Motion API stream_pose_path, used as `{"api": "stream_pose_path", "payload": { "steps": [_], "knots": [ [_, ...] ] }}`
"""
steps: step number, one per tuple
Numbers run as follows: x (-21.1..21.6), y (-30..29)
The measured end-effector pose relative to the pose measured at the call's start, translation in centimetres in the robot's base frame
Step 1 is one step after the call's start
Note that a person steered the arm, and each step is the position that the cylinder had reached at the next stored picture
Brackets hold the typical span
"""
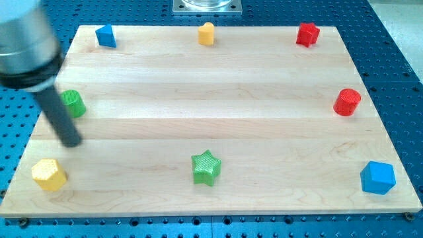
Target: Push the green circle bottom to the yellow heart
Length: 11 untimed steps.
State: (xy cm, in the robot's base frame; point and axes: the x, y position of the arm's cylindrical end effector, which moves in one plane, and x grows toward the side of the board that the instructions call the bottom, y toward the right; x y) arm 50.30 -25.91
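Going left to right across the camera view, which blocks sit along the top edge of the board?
Along the view's top, left to right: blue block → yellow heart → red block.

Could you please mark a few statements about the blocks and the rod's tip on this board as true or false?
1. My tip sits just below the green circle. True.
2. The yellow heart lies at the view's bottom edge. False: it lies at the top edge, near the middle.
3. A green star sits near the bottom centre. True.
4. The red circle is at the view's left. False: it is by the right edge.
5. A yellow hexagon sits in the bottom left corner. True.
6. Both blue blocks share the top edge. False: one blue block is top left, the other bottom right.
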Motion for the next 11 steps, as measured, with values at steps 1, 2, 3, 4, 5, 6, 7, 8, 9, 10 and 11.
{"api": "stream_pose_path", "payload": {
  "steps": [1, 2, 3, 4, 5, 6, 7, 8, 9, 10, 11],
  "knots": [
    [-3.1, -3.5],
    [-7.8, 0.4],
    [-9.0, 9.0],
    [-8.3, 9.7],
    [-5.5, 8.4],
    [-4.7, 9.4],
    [-5.1, 11.8],
    [-9.0, 14.7],
    [-12.3, 18.6],
    [-9.3, 21.5],
    [-10.8, 23.0]
  ]
}}
